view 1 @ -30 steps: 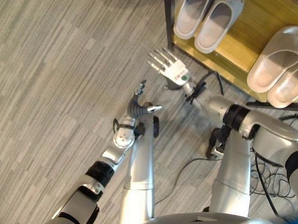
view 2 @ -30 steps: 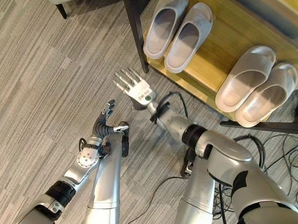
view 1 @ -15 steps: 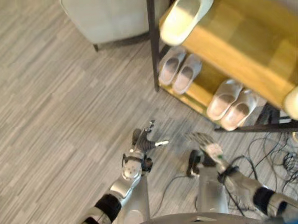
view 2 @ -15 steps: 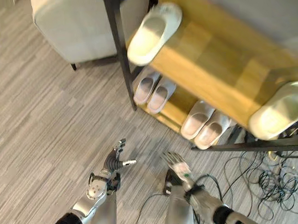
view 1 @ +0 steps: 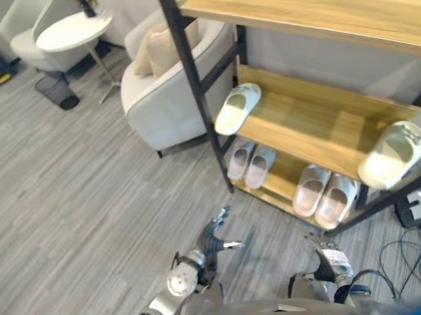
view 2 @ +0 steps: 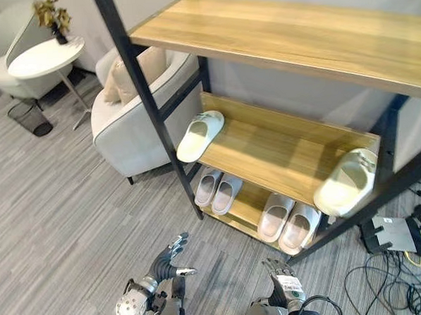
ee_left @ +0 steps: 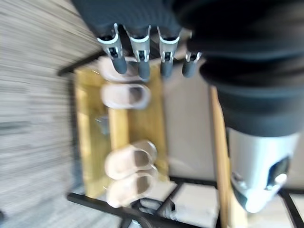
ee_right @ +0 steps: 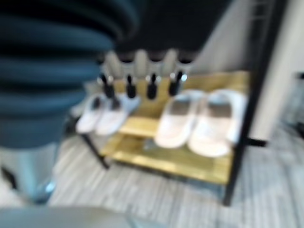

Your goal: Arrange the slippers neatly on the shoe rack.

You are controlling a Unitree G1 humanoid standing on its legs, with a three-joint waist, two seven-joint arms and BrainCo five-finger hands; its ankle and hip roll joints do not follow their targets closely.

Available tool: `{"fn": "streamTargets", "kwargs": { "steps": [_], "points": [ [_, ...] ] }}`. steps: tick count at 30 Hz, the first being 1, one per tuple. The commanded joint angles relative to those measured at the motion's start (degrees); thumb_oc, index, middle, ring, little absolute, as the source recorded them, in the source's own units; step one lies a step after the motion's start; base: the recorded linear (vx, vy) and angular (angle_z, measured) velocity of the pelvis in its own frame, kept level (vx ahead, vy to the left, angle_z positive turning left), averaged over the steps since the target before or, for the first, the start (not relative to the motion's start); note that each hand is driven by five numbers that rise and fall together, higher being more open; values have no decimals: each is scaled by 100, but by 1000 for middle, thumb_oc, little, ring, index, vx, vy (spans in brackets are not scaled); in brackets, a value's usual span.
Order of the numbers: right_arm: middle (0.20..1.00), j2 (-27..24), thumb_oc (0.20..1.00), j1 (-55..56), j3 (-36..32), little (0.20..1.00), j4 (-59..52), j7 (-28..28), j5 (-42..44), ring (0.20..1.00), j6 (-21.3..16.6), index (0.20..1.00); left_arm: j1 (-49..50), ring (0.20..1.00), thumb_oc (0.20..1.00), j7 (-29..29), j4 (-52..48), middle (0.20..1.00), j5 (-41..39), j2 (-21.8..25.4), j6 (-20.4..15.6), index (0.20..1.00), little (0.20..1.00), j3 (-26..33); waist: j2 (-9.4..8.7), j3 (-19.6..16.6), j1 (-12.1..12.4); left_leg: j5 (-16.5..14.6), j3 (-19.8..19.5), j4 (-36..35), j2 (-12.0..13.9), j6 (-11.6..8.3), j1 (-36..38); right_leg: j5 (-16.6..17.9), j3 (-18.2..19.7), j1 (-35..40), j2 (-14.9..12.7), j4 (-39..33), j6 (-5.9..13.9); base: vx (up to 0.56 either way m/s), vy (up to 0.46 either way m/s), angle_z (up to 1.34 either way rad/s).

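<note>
While both hands hang open, slippers (view 2: 200, 135) sit on rack (view 2: 281, 150)

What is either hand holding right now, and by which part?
Nothing is held. The left hand and right hand hang open and empty above the grey floor, in front of the wooden shoe rack.
</note>
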Motion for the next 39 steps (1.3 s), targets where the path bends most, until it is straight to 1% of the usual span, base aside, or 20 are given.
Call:
{"fn": "streamTargets", "kwargs": {
  "steps": [1,2,3,6,7,8,10,12,14,15,17,18,21,22,24,27,31,35,37,39],
  "points": [
    [1000,-139,1000,239,-92,1000,8,38,-56,1000,31,1000,-351,1000,1000,-414,-662,1000,-158,-43,-71,1000,1000,45,-177,268,-141,-202,422,-143,-58,-364,497,1004,364,591,98,-1019,177,12,-109,-27],
    [1000,-120,1000,294,-222,1000,74,53,-2,1000,52,1000,-411,1000,1000,-507,-701,1000,-186,-75,1,1000,1000,49,-147,203,-161,-174,492,-265,-82,-352,643,1039,373,706,118,-1119,186,28,-129,-29],
    [1000,-122,1000,409,-352,1000,162,-84,-30,1000,75,1000,-545,1000,1000,-422,-635,1000,83,-149,-23,1000,1000,-18,-118,92,-240,-149,607,-460,-103,-341,888,1062,388,908,146,-1290,189,28,-121,-24],
    [1000,-110,1000,489,-545,1000,191,-201,12,1000,75,1000,-714,1000,1000,-286,-566,1000,461,-186,-39,1000,1000,-99,-73,-10,-323,-122,693,-618,-133,-321,1068,1070,412,1054,184,-1396,192,1,-87,-6],
    [1000,-120,1000,625,-643,1000,169,-309,1,1000,32,1000,-885,1000,1000,-8,-424,1000,976,-226,-107,1000,1000,-189,-31,-90,-397,-86,758,-700,-149,-295,1143,1137,409,1128,220,-1497,184,-4,-57,-11],
    [1000,-122,1000,632,-646,1000,170,-310,0,1000,31,1000,-881,1000,1000,0,-416,1000,986,-235,-110,1000,1000,-196,-38,-95,-400,-132,755,-701,-161,-302,1172,1090,401,1162,205,-1499,190,-27,-113,-14],
    [1000,-80,1000,773,-871,1000,96,-403,148,1000,-78,1000,-1316,1000,1000,803,83,1000,2183,-331,12,1000,1000,-190,3,-188,-526,-105,817,-709,-197,-280,1192,1168,380,1299,228,-1674,180,-75,-90,-7],
    [1000,-97,1000,836,-961,1000,14,-496,195,1000,-160,1000,-1741,1000,1000,1455,553,1000,3076,-424,358,1000,1000,-122,18,-227,-577,-107,799,-709,-241,-278,1177,1186,333,1379,228,-1778,168,-88,-69,1],
    [1000,-109,1000,862,-998,1000,-18,-529,235,1000,-189,1000,-1842,1000,1000,1555,597,1000,3194,-493,444,1000,1000,-83,31,-243,-598,-113,789,-709,-256,-274,1185,1196,294,1419,224,-1819,160,-45,-45,9],
    [1000,-56,1000,955,-1040,1000,-50,-639,301,1000,-233,1000,-2069,1000,1000,1913,846,1000,3655,-481,612,1000,1000,-58,31,-260,-649,-138,805,-709,-276,-251,1219,1199,293,1442,218,-1809,161,-39,-38,11],
    [1000,-53,1000,1010,-1053,1000,-35,-751,278,1000,-259,1000,-2176,1000,1000,2144,1044,1000,3952,-485,632,1000,1000,-129,37,-264,-695,-153,823,-709,-273,-237,1254,1199,339,1442,227,-1789,164,-16,-45,7],
    [1000,-49,1000,1202,-1131,1000,-31,-866,319,1000,-309,1000,-2374,1000,1000,2586,1372,1000,4298,-387,759,1000,1000,-69,34,-308,-823,-267,925,-709,-295,-209,1392,1154,406,1478,207,-1769,180,-10,-35,5],
    [1000,-25,1000,1337,-1196,1000,-38,-872,383,1000,-342,1000,-2485,1000,1000,2886,1475,1000,4559,-282,854,1000,1000,-28,35,-313,-875,-271,987,-709,-286,-174,1441,1194,456,1493,199,-1771,180,36,-18,-21],
    [1000,5,1000,1524,-1217,1000,-23,-825,427,1000,-373,1000,-2646,1000,1000,3234,1578,1000,4888,-115,918,1000,1000,-58,3,-341,-946,-388,1059,-709,-306,-153,1561,1131,491,1566,159,-1775,201,83,-16,-12],
    [1000,28,1000,1614,-1223,1000,29,-783,440,1000,-387,1000,-2789,1000,1000,3437,1714,1000,5045,-29,965,1000,1000,-86,-12,-356,-1000,-434,1122,-709,-321,-139,1624,1135,518,1595,129,-1776,217,88,-4,-13],
    [1000,50,1000,1686,-1230,1000,61,-729,480,1000,-391,1000,-2909,1000,1000,3576,1850,1000,5111,-13,976,1000,1000,-98,-35,-349,-1062,-489,1183,-709,-353,-112,1697,1139,552,1633,74,-1781,239,63,21,-14],
    [1000,21,1000,1661,-1361,1000,53,-482,603,1000,-337,1000,-3178,1000,1000,3565,1655,1000,4832,283,929,1000,1000,148,-90,-296,-1154,-604,1332,-633,-416,25,1780,1210,766,1576,-26,-1817,338,39,82,-13],
    [1000,169,1000,1614,-1472,1000,92,-263,766,1000,-282,1000,-3067,1000,1000,3217,1113,1000,4605,495,946,1000,1000,388,-270,-239,-1053,-931,1428,-93,-419,164,1652,1304,973,1524,-108,-1660,430,48,85,-30],
    [1000,199,1000,1617,-1498,1000,89,-233,798,1000,-273,1000,-3007,1000,1000,3178,1054,1000,4608,525,935,1000,1000,405,-308,-232,-1036,-994,1450,-30,-429,197,1647,1330,1021,1503,-119,-1600,453,42,88,-17],
    [1000,371,1000,1695,-1757,1000,84,-121,1002,1000,-285,1000,-2719,1000,1000,3155,899,1000,4802,662,945,1000,1000,456,-453,-220,-992,-1183,1509,202,-478,290,1615,1536,1087,1446,-209,-1368,588,70,124,-29]
  ]
}}
